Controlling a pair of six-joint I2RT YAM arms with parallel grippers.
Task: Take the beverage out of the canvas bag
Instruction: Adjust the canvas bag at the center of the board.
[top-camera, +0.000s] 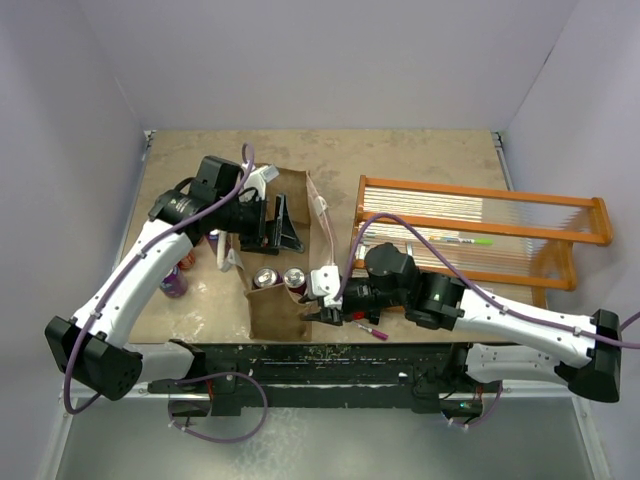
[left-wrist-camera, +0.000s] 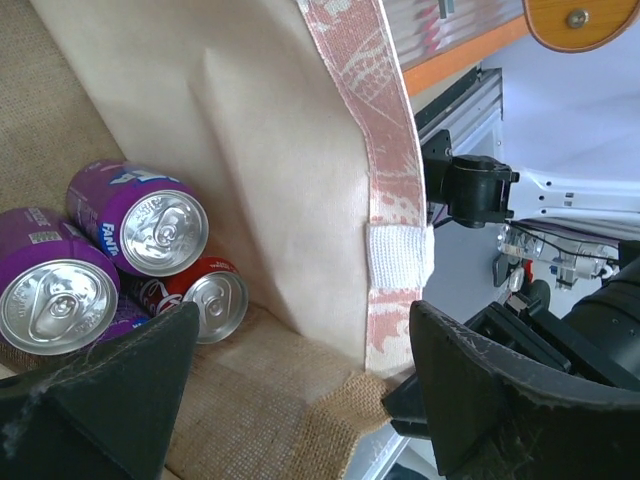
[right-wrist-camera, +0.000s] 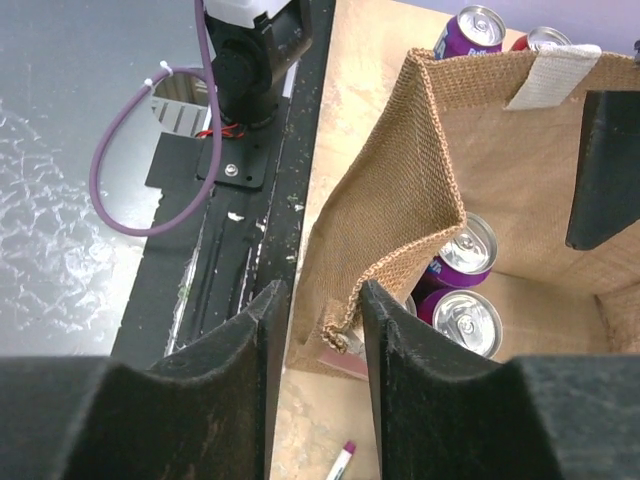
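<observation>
So the canvas bag (top-camera: 271, 312) is lying in the middle of the table (top-camera: 420, 160) with its mouth open, and some of the cans (left-wrist-camera: 152, 217) are inside it, purple Fanta ones plus a red one. The left gripper (left-wrist-camera: 305, 315) is spread wide open right at the bag's mouth, just in front of those cans, gripping nothing. The right gripper (right-wrist-camera: 322, 290) has its jaws close together around the bag's rim corner, but honestly I can't tell if it's actually pinching the fabric.

Pale white walls (top-camera: 330, 60) enclose a tan tabletop (top-camera: 420, 155) under soft, even light.
</observation>
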